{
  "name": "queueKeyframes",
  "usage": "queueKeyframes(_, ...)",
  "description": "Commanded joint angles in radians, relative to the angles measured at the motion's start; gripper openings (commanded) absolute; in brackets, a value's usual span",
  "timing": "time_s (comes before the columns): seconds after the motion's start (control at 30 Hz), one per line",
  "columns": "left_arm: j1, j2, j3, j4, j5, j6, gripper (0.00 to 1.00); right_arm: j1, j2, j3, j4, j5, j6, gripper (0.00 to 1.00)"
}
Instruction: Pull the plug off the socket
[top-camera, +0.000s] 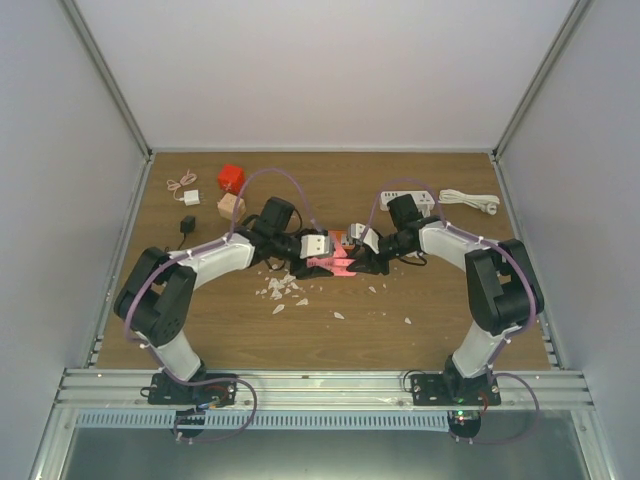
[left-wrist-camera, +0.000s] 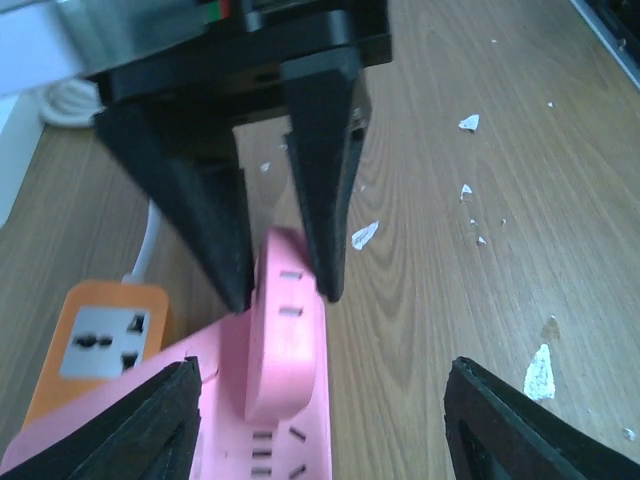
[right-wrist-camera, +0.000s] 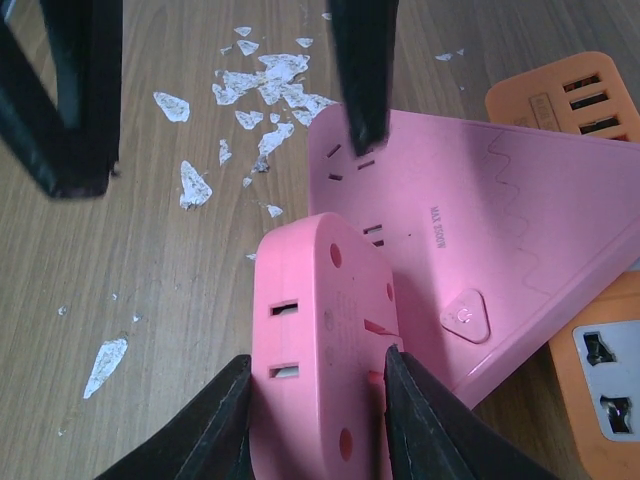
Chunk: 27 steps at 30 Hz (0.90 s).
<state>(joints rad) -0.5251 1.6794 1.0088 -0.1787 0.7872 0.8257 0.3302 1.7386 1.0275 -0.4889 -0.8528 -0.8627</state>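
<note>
The right hand (right-wrist-camera: 315, 405) is pinching the pink plug (right-wrist-camera: 320, 310) by its two flat sides, a grip that looks meant for a straight pull. The plug appears seated in the pink socket strip (right-wrist-camera: 500, 220), mid-surface (left-wrist-camera: 480, 150). The left hand (left-wrist-camera: 320, 400) is spread wide over the strip, one finger on it, seemingly to pin it down.

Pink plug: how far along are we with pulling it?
Done: right gripper is clamped on the pink plug. In hand: left gripper hangs open over the pink strip, gripping nothing. Left: plug looks seated in the strip; pull it free.
</note>
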Motion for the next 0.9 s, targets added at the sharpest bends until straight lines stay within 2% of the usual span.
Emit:
queueKeyframes(0.0,-0.052,0.039,0.018,0.084,-0.031,0.093,0.65,0.006,-0.025,-0.004,0.006,-0.022,-0.006,0.36)
queueKeyframes(0.4,-0.106,0.104,0.011,0.176,-0.146,0.05,0.53,-0.007,-0.037,-0.01,-0.035,-0.061,-0.025,0.37)
queueKeyframes(0.5,-0.111,0.121,0.013,0.211,-0.171,0.058,0.46,-0.019,-0.04,-0.007,-0.042,-0.07,-0.025,0.38)
queueKeyframes(0.6,-0.112,0.129,0.013,0.227,-0.187,0.062,0.32,-0.044,-0.038,0.009,-0.066,-0.09,-0.025,0.39)
queueKeyframes(0.67,-0.112,0.124,0.01,0.235,-0.184,0.064,0.27,-0.065,-0.038,0.02,-0.088,-0.106,-0.027,0.4)
queueKeyframes(0.87,-0.112,0.091,-0.02,0.226,-0.116,0.124,0.21,-0.121,-0.024,0.05,-0.075,-0.148,0.047,0.4)
